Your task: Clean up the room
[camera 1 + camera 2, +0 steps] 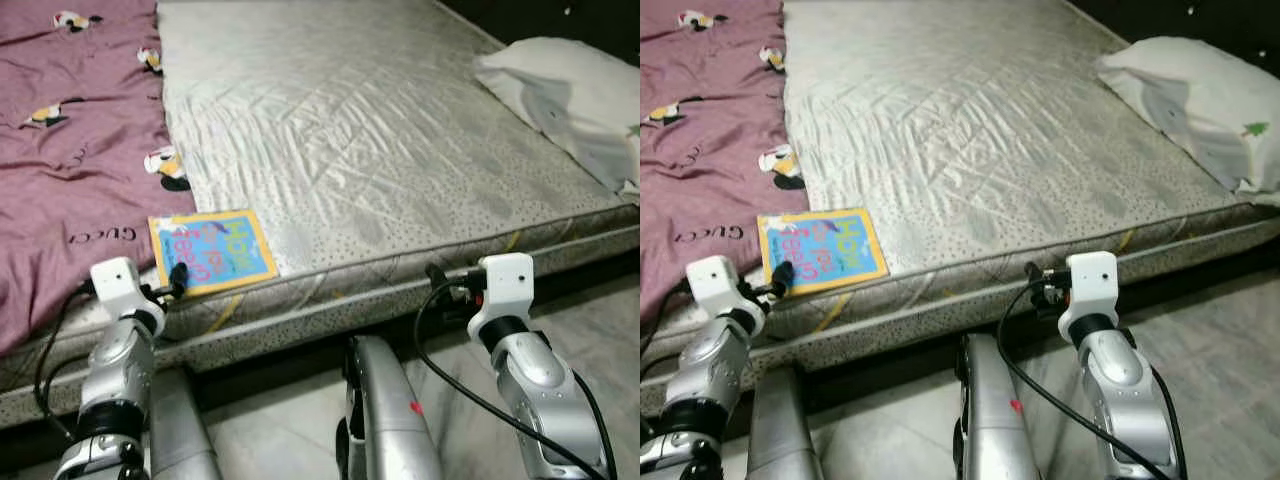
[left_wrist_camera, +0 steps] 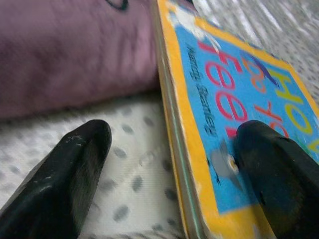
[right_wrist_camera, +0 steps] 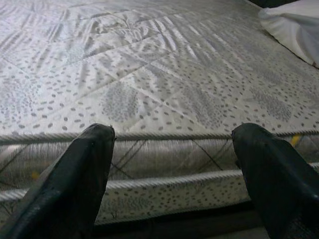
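A thin children's book [image 1: 211,250] with a blue cover and yellow border lies flat at the near edge of the grey mattress [image 1: 360,130], beside a purple blanket [image 1: 70,170]. My left gripper [image 2: 174,169] is open astride the book's [image 2: 234,104] near corner: one finger [image 2: 271,169] rests on the cover, the other [image 2: 70,174] on the mattress beside the spine. From the head, its fingertip [image 1: 178,274] touches the book's left corner. My right gripper [image 3: 174,169] is open and holds nothing, level with the mattress side [image 3: 164,159].
A white pillow [image 1: 570,95] lies at the mattress's far right corner. The purple blanket with small duck prints covers the bed's left part. Grey tiled floor [image 1: 600,320] runs before the low bed, near my own legs [image 1: 385,420].
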### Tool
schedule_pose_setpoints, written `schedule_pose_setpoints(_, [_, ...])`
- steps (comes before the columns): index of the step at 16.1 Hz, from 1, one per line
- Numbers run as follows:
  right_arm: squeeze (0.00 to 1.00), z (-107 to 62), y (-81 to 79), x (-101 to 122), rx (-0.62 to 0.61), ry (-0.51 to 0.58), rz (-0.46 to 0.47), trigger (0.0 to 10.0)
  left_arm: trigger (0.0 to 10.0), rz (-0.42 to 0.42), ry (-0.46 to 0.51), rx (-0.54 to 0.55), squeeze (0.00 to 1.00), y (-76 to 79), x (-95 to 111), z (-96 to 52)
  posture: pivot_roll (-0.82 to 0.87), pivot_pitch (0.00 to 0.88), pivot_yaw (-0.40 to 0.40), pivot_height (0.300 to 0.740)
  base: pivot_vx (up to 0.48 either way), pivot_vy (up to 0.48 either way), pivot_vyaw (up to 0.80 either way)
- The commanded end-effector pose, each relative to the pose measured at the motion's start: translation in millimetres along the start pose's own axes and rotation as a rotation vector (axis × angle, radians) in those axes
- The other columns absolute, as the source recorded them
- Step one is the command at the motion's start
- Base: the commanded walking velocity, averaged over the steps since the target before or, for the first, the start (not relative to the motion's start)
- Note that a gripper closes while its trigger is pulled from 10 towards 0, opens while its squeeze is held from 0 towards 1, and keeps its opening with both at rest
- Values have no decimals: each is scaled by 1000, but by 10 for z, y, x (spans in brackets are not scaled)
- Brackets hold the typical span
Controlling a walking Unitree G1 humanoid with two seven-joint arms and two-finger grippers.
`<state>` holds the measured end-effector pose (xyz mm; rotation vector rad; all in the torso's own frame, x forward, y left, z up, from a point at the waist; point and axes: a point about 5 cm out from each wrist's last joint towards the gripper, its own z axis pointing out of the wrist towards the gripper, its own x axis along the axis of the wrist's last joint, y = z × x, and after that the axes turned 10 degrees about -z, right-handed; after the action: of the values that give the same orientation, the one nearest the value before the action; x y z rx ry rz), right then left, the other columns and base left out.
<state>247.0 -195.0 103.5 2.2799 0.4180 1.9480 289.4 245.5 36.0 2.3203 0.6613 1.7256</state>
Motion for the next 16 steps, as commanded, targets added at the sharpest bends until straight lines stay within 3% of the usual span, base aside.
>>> schedule_pose_setpoints(1, [0,-13,56,-4,-14,-6,-11,10000,10000,-2,-11,-6,0,17,19,25,-142,23,-87,490,0,0,0])
schedule_pose_setpoints(7, [0,15,84,146,-6,43,-33,10000,10000,-39,-67,-53,0,87,54,166,-162,21,-95,490,0,0,0])
schedule_pose_setpoints(10, [0,35,111,183,-13,55,-41,10000,10000,-31,-178,-130,0,194,-33,211,-172,17,-90,490,0,0,0])
schedule_pose_setpoints(11, [0,39,119,190,-17,57,-43,10000,0,-54,-193,-162,0,228,-43,219,-174,16,-88,490,0,0,0])
schedule_pose_setpoints(14, [0,49,138,217,-24,65,-51,10000,0,-157,-226,-173,0,258,-49,242,-180,11,-87,490,0,0,0])
schedule_pose_setpoints(16, [0,63,148,223,-25,68,-55,10000,0,-157,-240,-186,0,262,-65,240,-179,3,-89,490,0,0,0])
